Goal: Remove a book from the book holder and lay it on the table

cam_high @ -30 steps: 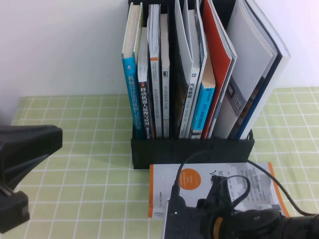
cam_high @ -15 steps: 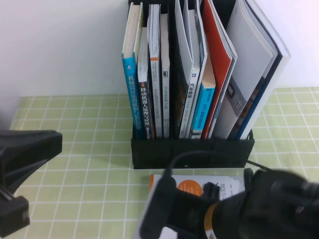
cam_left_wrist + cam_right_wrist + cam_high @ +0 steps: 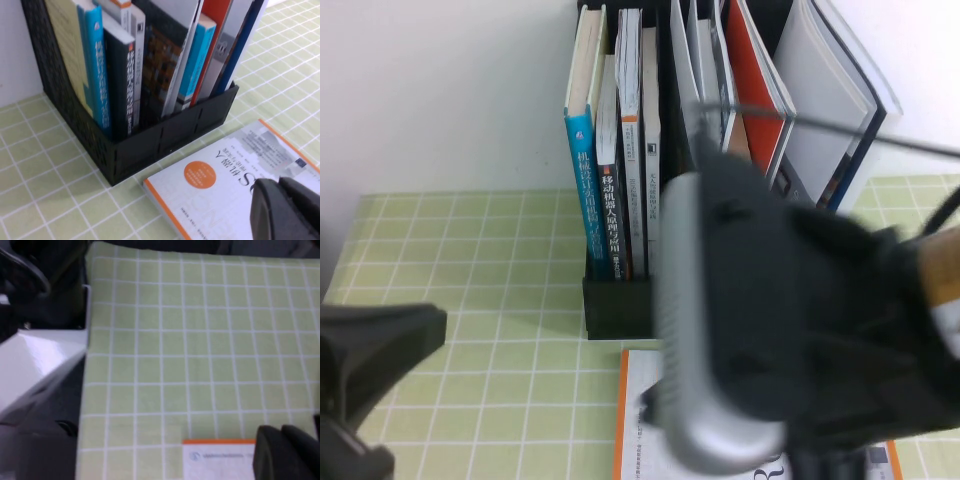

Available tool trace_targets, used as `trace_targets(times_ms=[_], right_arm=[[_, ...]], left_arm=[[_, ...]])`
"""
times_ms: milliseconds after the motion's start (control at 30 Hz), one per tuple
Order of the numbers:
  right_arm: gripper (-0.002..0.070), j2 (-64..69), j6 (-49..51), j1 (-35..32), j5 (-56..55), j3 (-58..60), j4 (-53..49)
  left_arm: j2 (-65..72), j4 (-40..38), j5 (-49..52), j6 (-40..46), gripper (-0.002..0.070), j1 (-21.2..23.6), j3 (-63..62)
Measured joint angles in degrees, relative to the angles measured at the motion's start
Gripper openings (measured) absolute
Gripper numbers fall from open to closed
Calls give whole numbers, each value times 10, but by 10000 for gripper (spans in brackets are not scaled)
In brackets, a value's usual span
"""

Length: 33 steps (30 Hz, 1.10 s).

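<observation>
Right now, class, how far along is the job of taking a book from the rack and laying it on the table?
Done: the book lies flat on the table in front of the rack. In hand: nothing; the right pincer is shut above the book's corner. The left pincer sits at the near left edge. Left: pulling the right arm away.

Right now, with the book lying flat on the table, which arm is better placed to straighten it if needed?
Right, probably. The right tool, shut, hangs by the orange edge of the book on the table, with its arm over the book. The left tool is held up high at the table's left side, away from the book.
</observation>
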Motion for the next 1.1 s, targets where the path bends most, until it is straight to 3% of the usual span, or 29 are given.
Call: trace_targets(times_ms=[200,400,567,833,1100], right_arm=[[1,-87,113,0,75,0,-169],[-1,-198,136,0,102,34,-194],[-1,-322,203,0,18,152,-214],[-1,-512,475,0,-86,426,-398],[-1,-611,529,0,-116,562,-499]], left_arm=[[-78,0,-38,22,-3,0,111],[-179,-45,-91,25,-3,0,233],[-244,-76,-144,25,-3,0,323],[-254,-82,-217,25,-3,0,404],[-255,-84,-227,25,-3,0,404]])
